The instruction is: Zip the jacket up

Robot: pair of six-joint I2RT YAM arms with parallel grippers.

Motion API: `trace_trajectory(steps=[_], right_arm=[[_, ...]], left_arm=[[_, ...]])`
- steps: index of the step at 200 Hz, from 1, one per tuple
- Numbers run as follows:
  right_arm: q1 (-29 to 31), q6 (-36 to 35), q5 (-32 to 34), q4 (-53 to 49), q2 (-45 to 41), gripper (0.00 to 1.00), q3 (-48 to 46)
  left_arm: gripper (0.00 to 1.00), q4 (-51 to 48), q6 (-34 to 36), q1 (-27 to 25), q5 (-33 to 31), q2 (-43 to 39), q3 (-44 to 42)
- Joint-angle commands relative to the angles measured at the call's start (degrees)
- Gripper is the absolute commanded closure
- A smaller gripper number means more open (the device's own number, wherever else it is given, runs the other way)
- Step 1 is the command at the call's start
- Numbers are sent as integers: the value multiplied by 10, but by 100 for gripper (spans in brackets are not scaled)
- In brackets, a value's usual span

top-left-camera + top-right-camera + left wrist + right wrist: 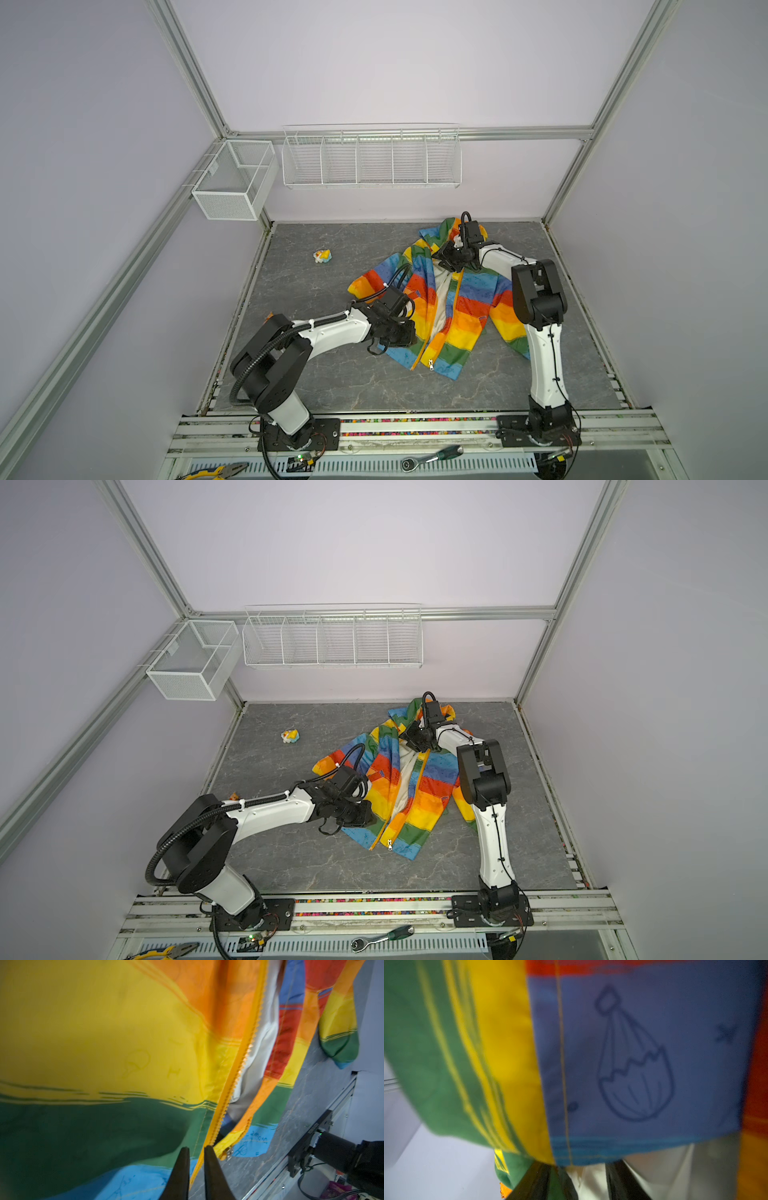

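Observation:
The rainbow-striped jacket (465, 307) (419, 796) lies on the grey table, front up. Its zipper is undone, and cream lining shows between the two panels. The silver zipper pull (431, 365) (228, 1151) sits at the bottom hem of the right-hand panel. My left gripper (411, 337) (196, 1150) is on the left-hand panel near the hem. Its jaws are nearly together, with the orange zipper tape (234, 1076) running between them. My right gripper (441, 259) (583, 1165) is at the collar, its fingers apart with cream lining and blue fabric (633, 1064) between them.
A small yellow toy (322, 256) lies at the back left of the table. A long wire basket (372, 160) and a mesh box (235, 178) hang on the walls. A ratchet (432, 457) and pliers (216, 471) lie on the front rail.

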Motion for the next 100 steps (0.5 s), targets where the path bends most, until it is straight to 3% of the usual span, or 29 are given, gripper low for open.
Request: trace_trajectory(steps=[1, 28, 75, 100], right_arm=[[-4, 17, 11, 11, 18, 58, 27], [-8, 14, 18, 1, 31, 63, 55], [-15, -6, 16, -25, 43, 86, 99], [-20, -27, 16, -44, 28, 90, 111]], left_arm=[[90, 30, -30, -2, -24, 8, -20], [93, 45, -48, 0, -37, 11, -44], [96, 56, -62, 5, -43, 21, -67], [97, 54, -64, 6, -48, 25, -70]])
